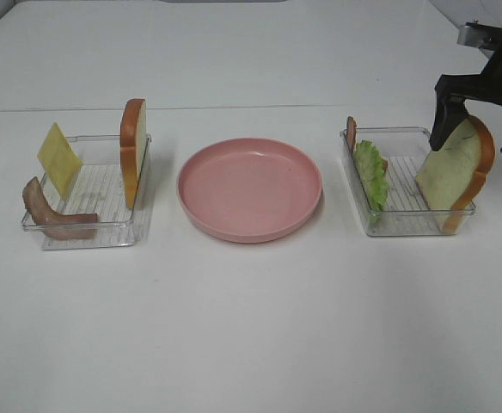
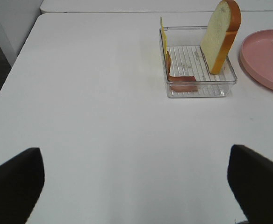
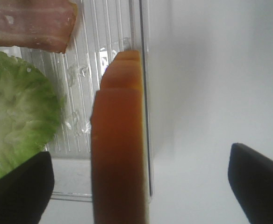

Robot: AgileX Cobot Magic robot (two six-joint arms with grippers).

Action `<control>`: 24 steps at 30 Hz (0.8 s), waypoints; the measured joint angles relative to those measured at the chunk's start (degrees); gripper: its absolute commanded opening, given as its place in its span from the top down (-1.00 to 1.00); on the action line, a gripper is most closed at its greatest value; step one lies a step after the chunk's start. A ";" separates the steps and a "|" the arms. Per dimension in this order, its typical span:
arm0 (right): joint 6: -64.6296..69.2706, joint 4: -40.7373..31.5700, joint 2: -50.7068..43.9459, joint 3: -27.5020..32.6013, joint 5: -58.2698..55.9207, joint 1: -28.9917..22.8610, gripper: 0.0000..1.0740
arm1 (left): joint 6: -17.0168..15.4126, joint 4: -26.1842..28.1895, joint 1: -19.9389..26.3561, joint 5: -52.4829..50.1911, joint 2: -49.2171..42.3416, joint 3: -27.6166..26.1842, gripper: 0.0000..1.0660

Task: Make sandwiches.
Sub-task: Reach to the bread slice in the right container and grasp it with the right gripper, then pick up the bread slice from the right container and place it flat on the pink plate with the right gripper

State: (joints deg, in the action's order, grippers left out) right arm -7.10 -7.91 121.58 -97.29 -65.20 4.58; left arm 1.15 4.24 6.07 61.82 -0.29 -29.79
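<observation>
A robotics laboratory setup is indicated. A plain white table (image 1: 251, 344) is used as the work surface. A toy bread slice (image 1: 133, 146) is staged upright in one of two clear trays (image 1: 86, 237) flanking a pink plate (image 1: 249, 185). A black right gripper (image 1: 477, 144) is positioned above the table.

High camera overlooks the table (image 1: 251, 344); wrist cameras look closer.

White table (image 1: 251, 344): left tray (image 1: 105, 194), pink plate (image 1: 249, 185) centre, right tray (image 1: 401, 194).
</observation>
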 measured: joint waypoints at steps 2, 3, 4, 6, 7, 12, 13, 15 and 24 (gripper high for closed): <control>-0.34 -1.09 1.26 0.00 0.40 0.00 -0.72 | 0.00 0.00 0.00 0.00 0.00 0.00 -0.92; -0.34 -1.09 1.26 0.00 0.40 0.00 -0.72 | 0.00 0.00 0.00 0.00 0.00 0.00 -0.92; -0.57 -1.43 1.38 0.00 0.40 0.00 -0.68 | 0.00 0.00 0.00 0.00 0.00 0.00 -0.92; -1.03 -1.72 1.55 0.00 0.63 0.00 -0.50 | 0.00 0.00 0.00 0.00 0.00 0.00 -0.92; -1.32 -1.83 1.55 0.00 0.69 0.00 -0.18 | 0.00 0.00 0.00 0.00 0.00 0.00 -0.92; -1.38 -1.83 1.55 0.00 0.69 0.00 0.60 | 0.00 0.00 0.00 0.00 0.00 0.00 -0.92; -1.38 -1.83 1.55 0.00 0.69 0.00 0.60 | 0.00 0.00 0.00 0.00 0.00 0.00 -0.92; -1.38 -1.95 1.55 0.00 0.74 0.00 0.63 | 0.00 0.00 0.00 0.00 0.00 0.00 -0.92; -1.32 -1.89 1.55 0.00 0.74 0.00 0.71 | 0.00 0.00 0.00 0.00 0.00 0.00 -0.92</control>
State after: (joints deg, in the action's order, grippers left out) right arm -8.42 -9.80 123.13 -97.29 -64.46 4.58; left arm 1.15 4.24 6.07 61.82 -0.29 -29.79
